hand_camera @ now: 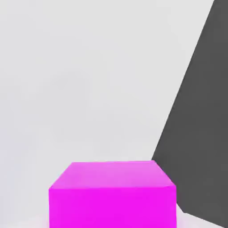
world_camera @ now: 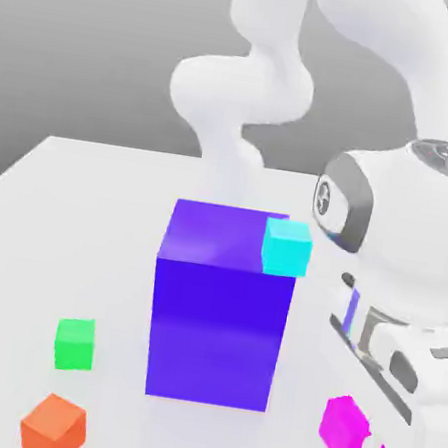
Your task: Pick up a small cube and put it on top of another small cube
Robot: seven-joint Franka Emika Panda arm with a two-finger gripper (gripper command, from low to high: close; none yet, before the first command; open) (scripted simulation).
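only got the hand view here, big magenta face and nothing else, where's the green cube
Observer: The green cube sits on the table at the exterior view's left, across the big blue-violet block from the magenta cube.
Operator: anything stacked on green
Observer: No, its top is bare; an orange cube sits apart, nearer the camera.
Operator: is the tool holding magenta
Observer: Yes, the tool is shut on it.

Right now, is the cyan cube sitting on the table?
No, the cyan cube rests on top of the big blue-violet block, at its corner.
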